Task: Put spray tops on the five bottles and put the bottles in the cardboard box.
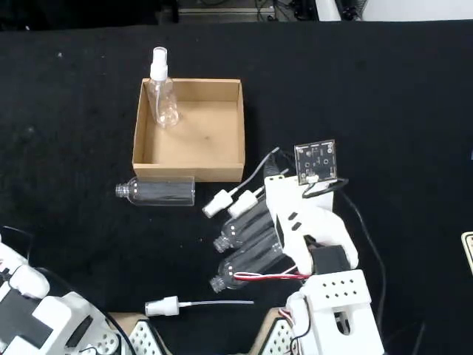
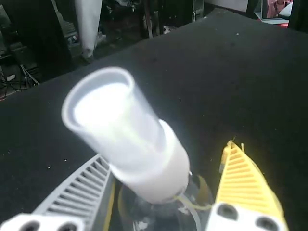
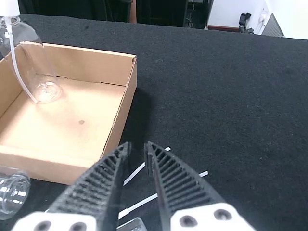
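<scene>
Up close, left end effector (image 2: 164, 153) clamps a capped bottle (image 2: 122, 127); right end effector (image 3: 137, 147) barely apart.

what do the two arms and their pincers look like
Right arm: white printed shells, black motor, red and white wires, a bare camera board at the wrist. Right pincer: black ribbed fingers on white bases. Left pincer: one grey ribbed finger, one yellow, white bases.

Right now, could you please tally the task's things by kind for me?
Clear plastic bottles: 5
White spray tops: 5, with 2 fitted and 3 loose
Brown cardboard box: 1
Total: 11
</scene>
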Controlling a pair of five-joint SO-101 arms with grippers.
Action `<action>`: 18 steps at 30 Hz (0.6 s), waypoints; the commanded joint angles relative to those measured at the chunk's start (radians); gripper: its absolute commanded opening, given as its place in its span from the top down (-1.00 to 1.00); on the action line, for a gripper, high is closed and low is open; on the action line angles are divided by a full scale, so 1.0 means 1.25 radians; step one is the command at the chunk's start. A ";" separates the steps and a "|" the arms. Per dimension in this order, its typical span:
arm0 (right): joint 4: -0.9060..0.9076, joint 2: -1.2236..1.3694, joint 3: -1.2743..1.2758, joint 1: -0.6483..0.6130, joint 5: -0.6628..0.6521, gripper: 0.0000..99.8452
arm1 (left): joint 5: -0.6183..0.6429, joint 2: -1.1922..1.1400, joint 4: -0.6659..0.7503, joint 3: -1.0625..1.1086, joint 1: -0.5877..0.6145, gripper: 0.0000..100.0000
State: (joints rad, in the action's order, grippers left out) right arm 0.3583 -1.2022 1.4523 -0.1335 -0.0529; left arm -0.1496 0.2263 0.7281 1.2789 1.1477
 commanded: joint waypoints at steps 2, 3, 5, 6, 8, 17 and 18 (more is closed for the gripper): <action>-0.021 -0.024 -0.003 0.004 0.001 0.94 | -0.033 0.004 0.017 0.010 -0.004 0.40; -0.021 -0.024 -0.003 0.004 0.001 0.94 | -0.034 0.006 0.017 0.018 -0.004 0.40; -0.021 -0.024 -0.003 0.004 0.001 0.94 | -0.033 0.009 0.017 0.021 -0.004 0.40; -0.021 -0.024 -0.003 0.004 0.001 0.94 | -0.033 0.007 0.017 0.020 -0.004 0.40; -0.021 -0.024 -0.003 0.004 0.001 0.94 | -0.033 0.006 0.017 0.020 -0.004 0.40; -0.021 -0.024 -0.003 0.004 0.001 0.94 | -0.033 0.009 0.018 0.018 -0.003 0.45; -0.021 -0.024 -0.003 0.004 0.001 0.94 | -0.033 0.005 0.018 0.019 -0.004 0.50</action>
State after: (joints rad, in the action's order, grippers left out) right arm 0.3583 -1.2022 1.4523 -0.1335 -0.0529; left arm -0.1849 0.2263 0.7281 1.3157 1.1477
